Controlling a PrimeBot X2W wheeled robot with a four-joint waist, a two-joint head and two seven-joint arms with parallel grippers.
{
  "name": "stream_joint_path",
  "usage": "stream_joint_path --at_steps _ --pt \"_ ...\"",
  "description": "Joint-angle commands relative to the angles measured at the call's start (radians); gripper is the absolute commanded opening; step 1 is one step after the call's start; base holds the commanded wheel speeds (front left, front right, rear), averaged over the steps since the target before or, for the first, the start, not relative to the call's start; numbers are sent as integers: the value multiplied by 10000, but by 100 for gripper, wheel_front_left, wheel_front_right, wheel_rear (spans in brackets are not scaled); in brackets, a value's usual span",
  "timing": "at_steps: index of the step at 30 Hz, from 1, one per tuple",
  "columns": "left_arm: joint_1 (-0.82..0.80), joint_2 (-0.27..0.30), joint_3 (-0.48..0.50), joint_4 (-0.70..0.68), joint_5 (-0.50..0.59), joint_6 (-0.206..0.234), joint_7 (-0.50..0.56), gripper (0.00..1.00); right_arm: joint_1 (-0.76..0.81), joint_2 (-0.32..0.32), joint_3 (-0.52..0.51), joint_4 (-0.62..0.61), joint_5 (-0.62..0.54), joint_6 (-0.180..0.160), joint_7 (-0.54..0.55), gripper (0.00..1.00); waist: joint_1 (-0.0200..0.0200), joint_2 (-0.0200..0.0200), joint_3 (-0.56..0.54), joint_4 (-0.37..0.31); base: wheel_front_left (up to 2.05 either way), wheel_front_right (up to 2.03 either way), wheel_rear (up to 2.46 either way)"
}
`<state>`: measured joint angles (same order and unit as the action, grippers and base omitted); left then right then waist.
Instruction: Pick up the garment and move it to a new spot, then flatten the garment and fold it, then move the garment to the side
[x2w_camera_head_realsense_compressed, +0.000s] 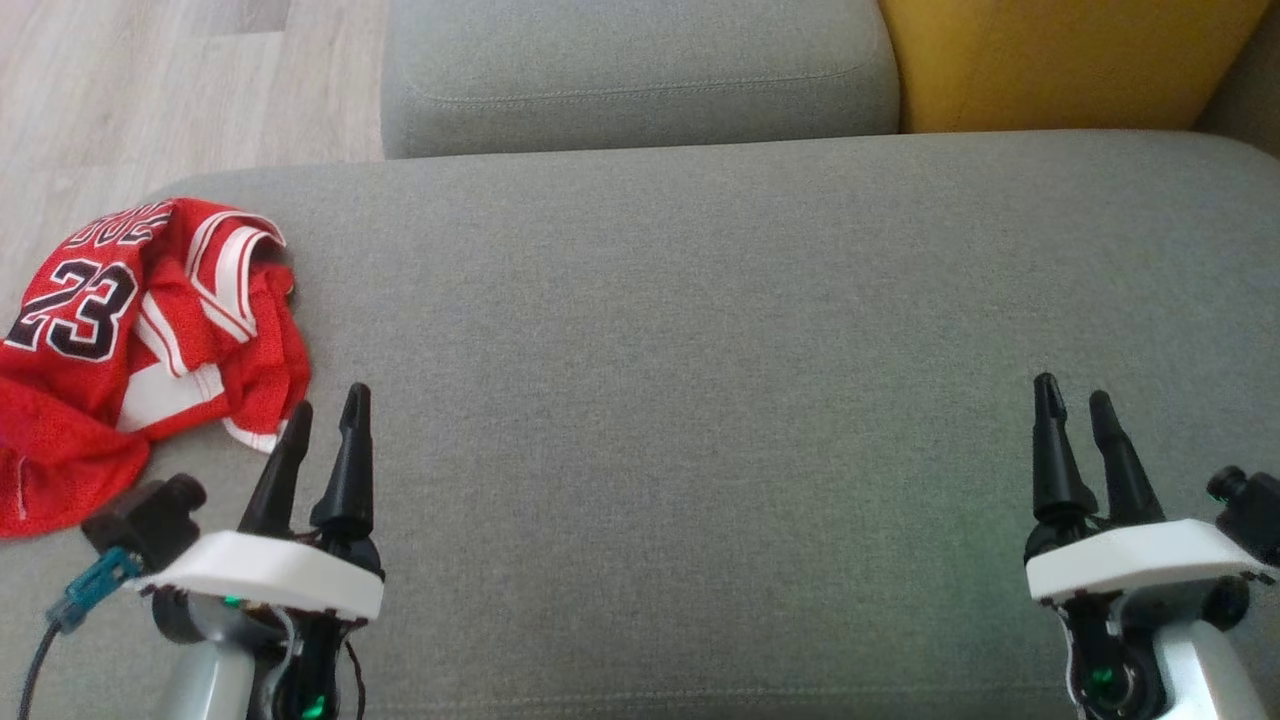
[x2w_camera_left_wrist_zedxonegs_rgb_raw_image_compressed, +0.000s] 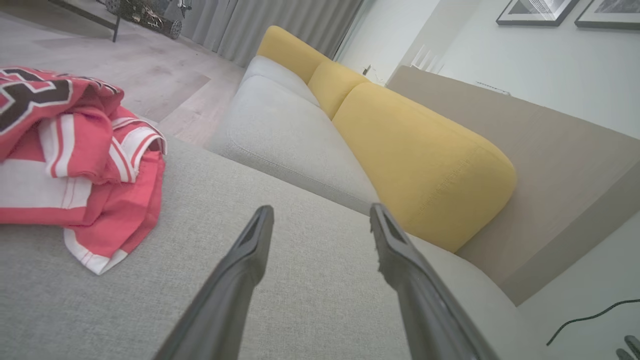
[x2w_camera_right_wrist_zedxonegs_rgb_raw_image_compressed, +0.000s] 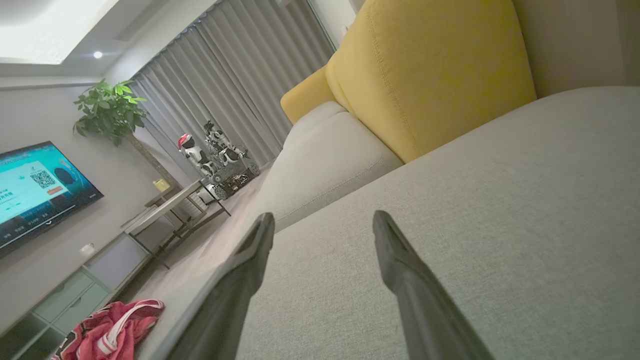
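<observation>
Red cloth is what I am after. The red basketball jersey (x2w_camera_head_realsense_compressed: 130, 340), the one with a black 23 on it, lies in a crumpled heap on the grey sofa seat (x2w_camera_head_realsense_compressed: 700, 330). It sits to the left of my left gripper (x2w_camera_head_realsense_compressed: 328, 397) and a little ahead of it. One striped corner of the hem lies just beside the tip of my left finger. I cannot tell if they touch. The heap is close to the seat's left end, near the wooden floor (x2w_camera_head_realsense_compressed: 150, 90).

My left gripper is wide open and holds nothing. My right gripper (x2w_camera_head_realsense_compressed: 1072, 388) is wide open too, with nothing in it. It hovers far across the seat, well apart from the jersey, with bare grey cloth between them.

So my left arm is the near one, and I think it should go first. The heap looks longer front to back than side to side. It runs about the same way my fingers point. To grab it, I think I must swing left and a bit forward. Then I should pinch a thick fold, not the thin corner. The bare seat to the right of my left gripper looks like a good new spot.
</observation>
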<state>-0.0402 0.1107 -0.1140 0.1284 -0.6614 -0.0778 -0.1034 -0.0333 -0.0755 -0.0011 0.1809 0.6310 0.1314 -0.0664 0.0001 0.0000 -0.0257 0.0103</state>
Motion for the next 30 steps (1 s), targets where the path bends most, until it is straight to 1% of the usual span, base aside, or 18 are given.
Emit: stream_joint_path --at_steps 1,17,30 --pt "-298 231 155 -397 397 85 -157 100 -374 -81 192 -361 -444 -5 -159 100 0 0 -7 7 0 0 0" --pt "-113 404 -89 27 2246 521 -625 100 -277 40 229 -210 -2552 -5 -198 100 0 0 -90 22 0 0 0" --pt "-69 443 -190 379 3537 673 -976 100 -199 128 352 -98 -4012 -6 -306 100 -1 0 -160 32 0 0 0"
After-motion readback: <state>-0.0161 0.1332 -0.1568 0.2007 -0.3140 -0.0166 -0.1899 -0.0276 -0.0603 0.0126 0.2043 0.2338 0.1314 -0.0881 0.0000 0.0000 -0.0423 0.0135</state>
